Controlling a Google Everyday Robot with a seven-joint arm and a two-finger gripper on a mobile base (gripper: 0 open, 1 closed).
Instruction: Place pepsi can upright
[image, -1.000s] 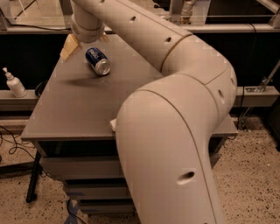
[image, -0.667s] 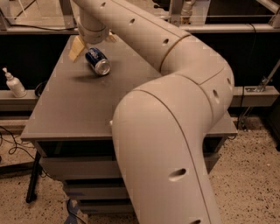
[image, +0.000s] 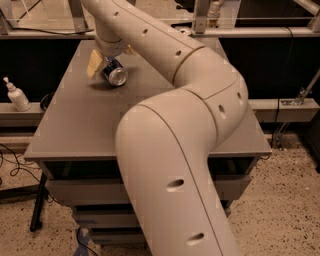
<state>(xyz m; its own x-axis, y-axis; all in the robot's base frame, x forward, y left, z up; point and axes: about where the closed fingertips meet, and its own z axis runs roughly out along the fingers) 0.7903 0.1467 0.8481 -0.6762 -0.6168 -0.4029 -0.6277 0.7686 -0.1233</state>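
Observation:
The pepsi can (image: 115, 74) is dark blue and lies on its side at the back left of the grey table (image: 75, 125), with a silver end facing the camera. My gripper (image: 110, 65) has come down over it from above. One yellowish finger (image: 94, 63) stands right beside the can's left side, and a bit of the other shows behind the can to the right. The jaws are open and straddle the can. My arm hides the rest of the can's top.
My large cream arm (image: 190, 125) covers the middle and right front of the table. A white pump bottle (image: 15, 95) stands on a ledge to the left. Metal rails and a dark gap run behind the table.
The gripper has dropped lower and shifted right, so its finger now sits against the can's left side. The can has stayed on its side in place.

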